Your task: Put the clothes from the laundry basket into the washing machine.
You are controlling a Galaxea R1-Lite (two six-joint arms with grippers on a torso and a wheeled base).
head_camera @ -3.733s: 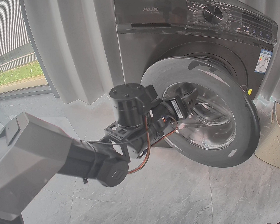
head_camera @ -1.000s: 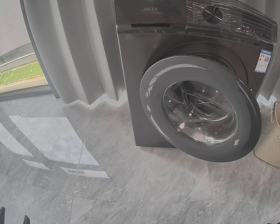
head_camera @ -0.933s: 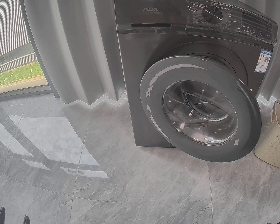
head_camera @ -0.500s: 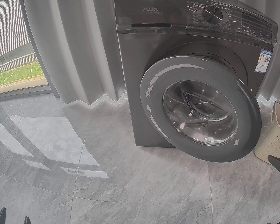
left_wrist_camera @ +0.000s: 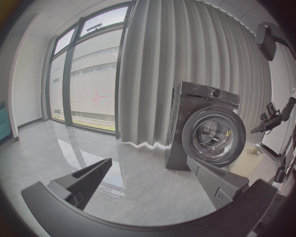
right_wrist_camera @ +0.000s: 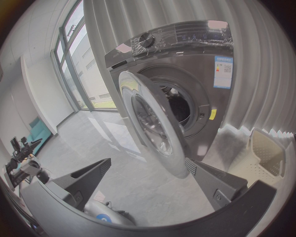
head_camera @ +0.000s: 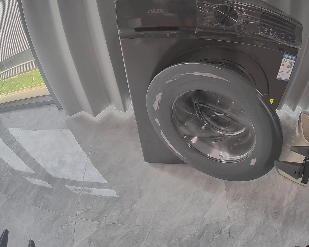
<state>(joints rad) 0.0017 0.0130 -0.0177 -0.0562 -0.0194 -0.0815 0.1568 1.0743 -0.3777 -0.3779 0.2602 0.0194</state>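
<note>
Hanging spread and empty, the right gripper sits between the rim of the open door and the laundry basket. The basket stands on the floor at the right front corner of the washing machine; its contents are hard to tell. Left gripper is also spread, low and well apart. Risk: a finger clips the door or tips the light basket.

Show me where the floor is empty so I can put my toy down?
Big bare floor stretches between the window, the curtain and the washing machine, down to the left claw. It is crowded on the other side: the open door, the laundry basket and the right claw sit close together.
</note>
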